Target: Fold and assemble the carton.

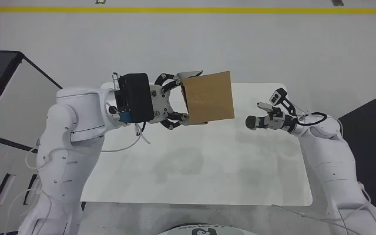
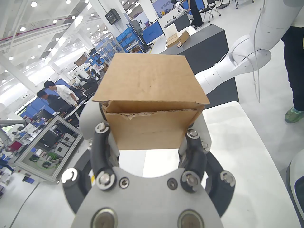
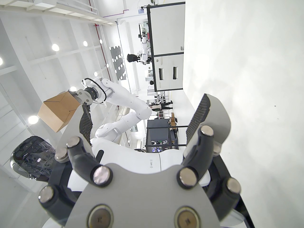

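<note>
**Left gripper and carton.** The left gripper [image 2: 147, 129] is clamped on one brown carton [image 2: 149, 84]. Its two fingers [image 2: 88, 117] press on opposite side walls of the box at the end nearest the wrist. The rest of the box projects straight out beyond the fingertips. In the left wrist view the broad upper panel is flat and unbroken. Below its near edge a second panel with a ragged, torn rim is folded across that end, and a narrow slit is left between the two. What the carton holds, if anything, cannot be told through that slit.

**Position over the table.** In the top view the left gripper [image 1: 183, 100] holds the carton [image 1: 207, 97] aloft, clear of the white table [image 1: 205, 170]. The box hangs over the far edge of the table, near its middle.

**Right gripper.** The right gripper [image 3: 146, 110] has its two ribbed fingers spread wide apart. In the top view the right gripper [image 1: 254, 121] is over the right part of the table, with its open end turned toward the carton and well apart from it. From the right wrist view the carton [image 3: 59, 112] appears farther off, boxed up with its seams closed and gripped at one end by the left gripper [image 3: 79, 96].

**Count.** One carton, two grippers, one table.

**Background.** Beyond the table stands a dark counter [image 2: 209, 41] bearing several cardboard boxes [image 2: 177, 39]. Their exact number cannot be told.
</note>
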Controlling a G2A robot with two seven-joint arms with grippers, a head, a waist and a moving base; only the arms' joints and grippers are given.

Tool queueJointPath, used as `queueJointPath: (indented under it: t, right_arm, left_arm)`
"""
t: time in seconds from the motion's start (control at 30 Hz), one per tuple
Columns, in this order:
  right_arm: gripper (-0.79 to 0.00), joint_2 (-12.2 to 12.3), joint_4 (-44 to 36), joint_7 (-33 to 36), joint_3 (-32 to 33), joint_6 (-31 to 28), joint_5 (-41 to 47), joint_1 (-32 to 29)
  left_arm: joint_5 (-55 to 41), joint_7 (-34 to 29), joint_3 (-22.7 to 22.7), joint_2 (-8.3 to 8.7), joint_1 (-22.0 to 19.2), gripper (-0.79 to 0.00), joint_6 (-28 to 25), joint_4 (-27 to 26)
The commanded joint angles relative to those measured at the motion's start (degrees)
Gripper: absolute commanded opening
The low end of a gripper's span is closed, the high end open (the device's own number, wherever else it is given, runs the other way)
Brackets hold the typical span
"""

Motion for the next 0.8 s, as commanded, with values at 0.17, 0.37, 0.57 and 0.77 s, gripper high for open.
queueJointPath:
  t: [0.17, 0.37, 0.57, 0.77]
  right_arm:
    - [0.0, 0.0, 0.0, 0.0, 0.0, 0.0, 0.0, 0.0]
    - [0.0, 0.0, 0.0, 0.0, 0.0, 0.0, 0.0, 0.0]
    - [0.0, 0.0, 0.0, 0.0, 0.0, 0.0, 0.0, 0.0]
    - [0.0, 0.0, 0.0, 0.0, 0.0, 0.0, 0.0, 0.0]
  left_arm:
    - [-2.08, -1.62, 0.01, 1.64, -5.41, -0.785, -0.23, -1.41]
    - [-6.61, -3.72, 0.41, 3.87, -8.43, -0.785, -0.23, -2.88]
    - [-6.61, -3.72, 0.41, 3.87, -8.43, -0.785, -0.23, -2.88]
    - [-6.57, -3.98, 0.99, 3.94, -6.94, -0.785, 1.62, -3.53]
